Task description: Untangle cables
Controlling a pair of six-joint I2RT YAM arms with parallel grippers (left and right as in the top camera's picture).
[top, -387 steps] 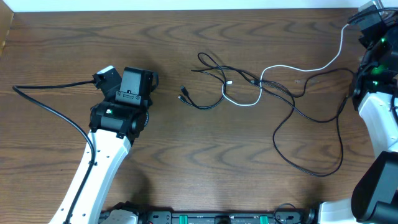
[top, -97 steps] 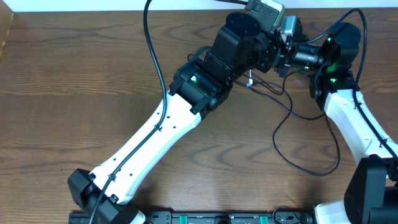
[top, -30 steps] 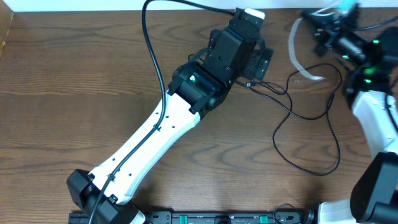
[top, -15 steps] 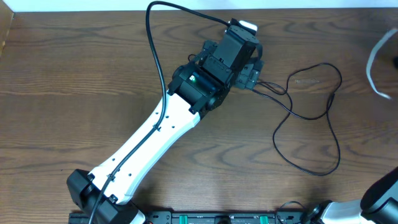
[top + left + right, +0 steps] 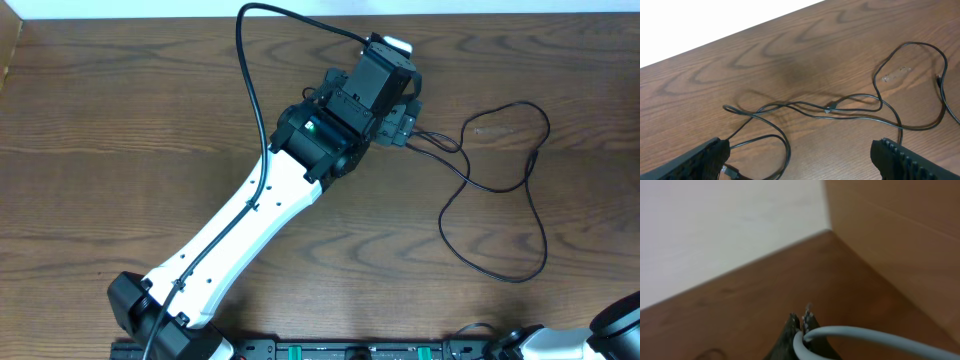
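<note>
Thin black cables (image 5: 442, 218) lie on the wooden table, with a large loop to the right and a tangle under my left arm. In the left wrist view the black cables (image 5: 830, 107) cross just ahead of my left gripper (image 5: 800, 152), which is wide open and empty above them. A small plug end (image 5: 730, 170) lies by its left finger. In the overhead view the left gripper (image 5: 405, 118) is at the back middle. My right gripper (image 5: 802, 322) is shut on the white cable (image 5: 865, 337), held off the table's right side, outside the overhead view.
The left arm (image 5: 250, 210) stretches diagonally across the table from the front left. A small clear scrap (image 5: 895, 75) lies inside the right cable loop. A wooden side panel (image 5: 890, 230) and a pale wall (image 5: 715, 230) stand behind the right gripper.
The right arm has swung out to the right with the white cable, pulling it clear of the black cables and out of the overhead view. The left arm has swung from the left to the back middle.
</note>
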